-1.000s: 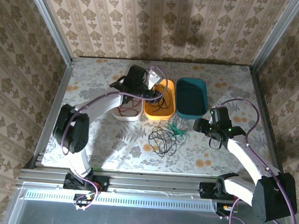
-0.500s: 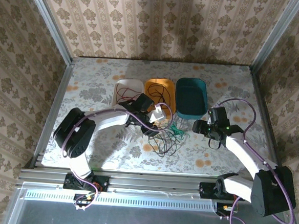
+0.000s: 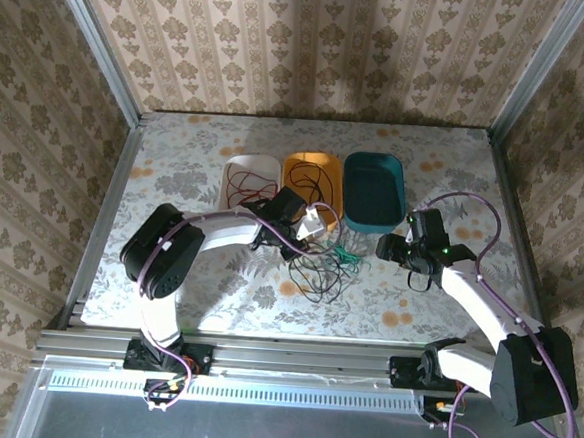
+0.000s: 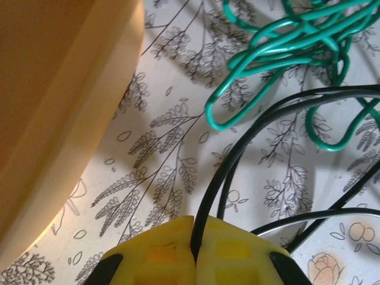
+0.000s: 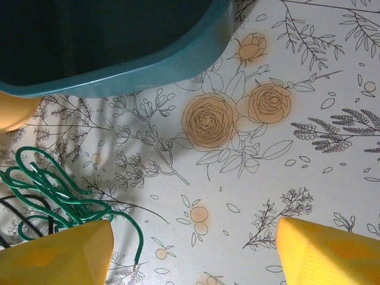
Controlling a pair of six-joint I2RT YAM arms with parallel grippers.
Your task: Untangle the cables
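A black cable point(image 3: 314, 273) lies in loose loops on the flowered table, tangled with a small green cable point(image 3: 346, 255) on its right. My left gripper point(image 3: 317, 225) is low over the table just in front of the orange bin point(image 3: 328, 165). In the left wrist view its yellow fingers point(image 4: 148, 255) are shut on a strand of the black cable point(image 4: 234, 160), with the green cable point(image 4: 285, 41) just beyond. My right gripper point(image 3: 391, 251) stands open to the right of the green cable point(image 5: 47, 190), one fingertip point(image 5: 59, 255) beside it. A red cable point(image 3: 249, 187) lies in the white bin.
Three bins stand in a row at mid-table: white point(image 3: 231, 167), orange with a black wire inside, and teal point(image 3: 376, 163). The teal bin wall point(image 5: 119, 71) is close ahead of my right gripper point(image 5: 193, 255). The orange bin wall point(image 4: 59, 89) is just beyond my left gripper point(image 4: 195, 228).
My left gripper came down from above the white and orange bins to the table in front of them and now holds the black cable. The right arm has barely moved.
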